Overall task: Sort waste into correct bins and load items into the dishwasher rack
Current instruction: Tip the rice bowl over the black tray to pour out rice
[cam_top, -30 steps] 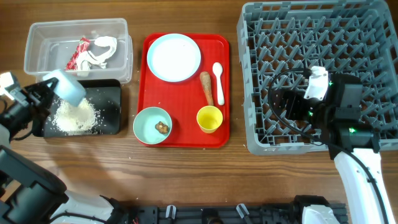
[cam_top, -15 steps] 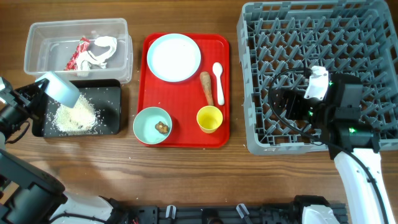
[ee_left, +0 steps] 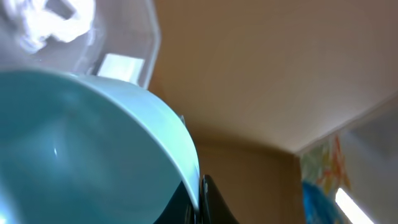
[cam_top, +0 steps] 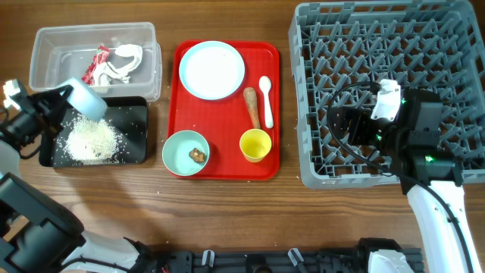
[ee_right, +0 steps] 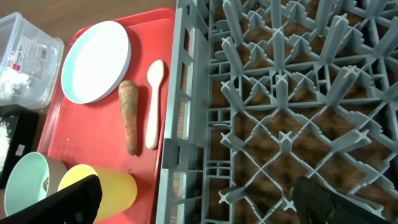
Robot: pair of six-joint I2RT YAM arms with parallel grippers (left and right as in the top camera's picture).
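Bowl [cam_top: 85, 101] tilted in left tool [cam_top: 64, 105], mouth toward tool, above black tray [cam_top: 135, 114].

Right arm [cam_top: 413, 136]: boxy black housings, a white moulded cap [cam_top: 387, 99], green indicator lights [cam_top: 430, 159], looped black cables [cam_top: 356, 114] and a smooth white lower link [cam_top: 443, 220]. Right claw [cam_top: 337, 126]: matt black fingers [ee_right: 69, 198] with rounded ends. Left arm [cam_top: 26, 125]: black wrist block, small white end piece [cam_top: 10, 91], black lower link [cam_top: 30, 227]. Left claw [cam_top: 61, 110]: two thin black fingertips show in the wrist view.
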